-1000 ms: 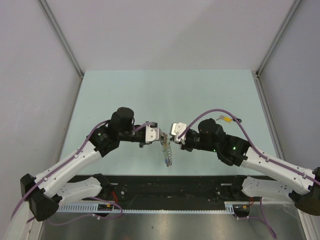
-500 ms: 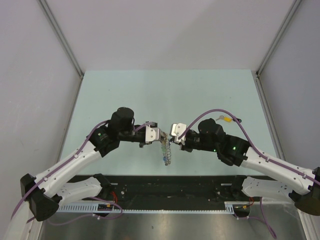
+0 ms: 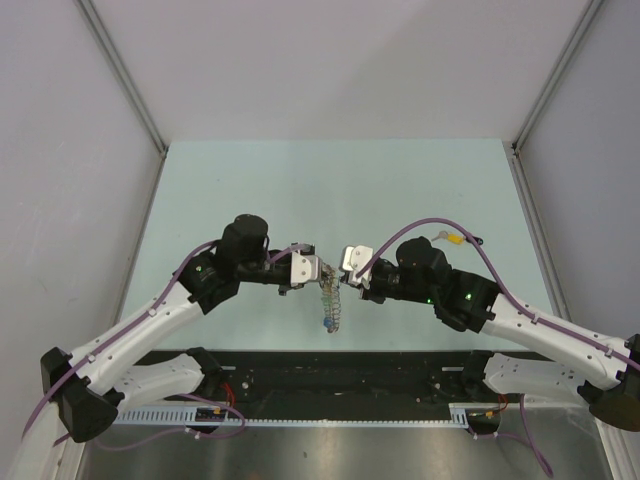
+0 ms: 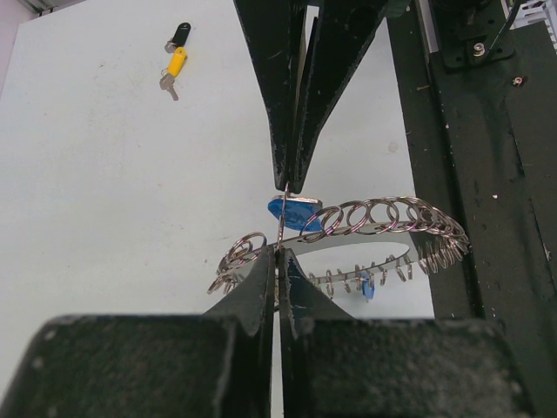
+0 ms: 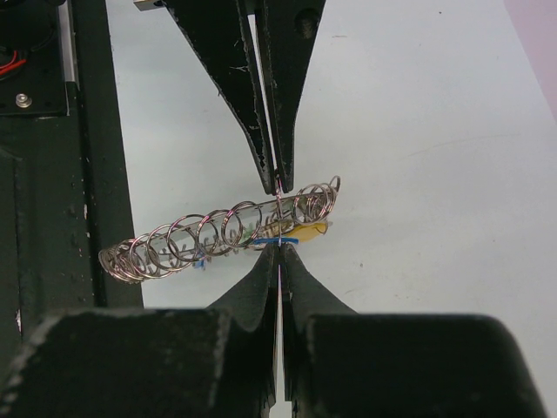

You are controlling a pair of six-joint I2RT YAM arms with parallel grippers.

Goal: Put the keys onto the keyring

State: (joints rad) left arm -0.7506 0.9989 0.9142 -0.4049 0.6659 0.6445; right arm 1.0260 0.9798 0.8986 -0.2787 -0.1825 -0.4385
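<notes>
The left gripper (image 4: 278,254) and right gripper (image 5: 278,254) met tip to tip, both clenched on one loop of the keyring (image 3: 334,303), which hung above the table (image 3: 250,190). A blue key (image 4: 291,212) sat at the right tips. Two keys (image 4: 176,54) lay close together.

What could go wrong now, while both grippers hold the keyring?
1. Left gripper and right gripper pinch one thin loop of the keyring by their tips; it may slip.
2. The tips almost meet, so they may collide.
3. The yellow key and black key lie close together on the table; fetching them means letting go.
</notes>
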